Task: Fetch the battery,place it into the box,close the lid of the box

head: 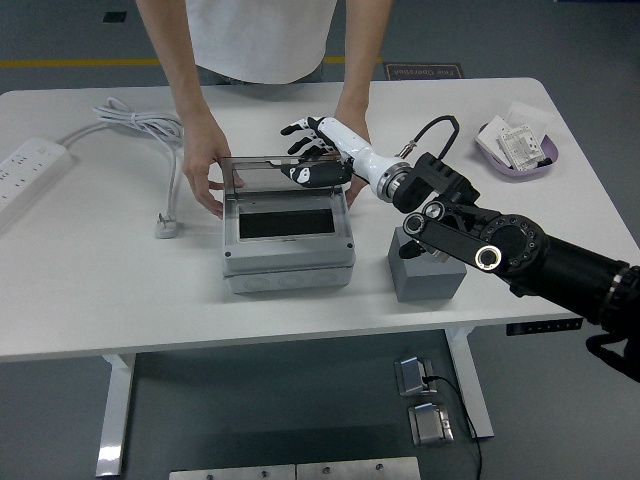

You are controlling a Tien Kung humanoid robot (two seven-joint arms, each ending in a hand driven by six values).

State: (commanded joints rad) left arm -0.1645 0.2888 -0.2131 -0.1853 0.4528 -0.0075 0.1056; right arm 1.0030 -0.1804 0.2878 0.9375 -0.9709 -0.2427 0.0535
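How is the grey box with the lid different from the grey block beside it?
The grey box is light grey and wide, open on top with a clear lid raised; the grey block is darker, smaller and solid, partly hidden by the robot's arm. Both stand on the white table.

"Where's the robot's right arm?"

"It comes in from the right edge, black and jointed, reaching left and toward the far side. The white forearm ends in the right hand (315, 155), held above the table's middle."

"And its fingers?"

"The four fingers (300, 132) are spread and point left. The thumb sits lower, on the near side, also pointing left. Whether it grips anything I cannot tell."

"The other arm?"

"Not visible."

"And the person at the far side?"

"Both arms reach down. One hand (207, 165) is on the left, fingers curved downward. The other hand (352, 180) is partly hidden behind the robot's wrist."
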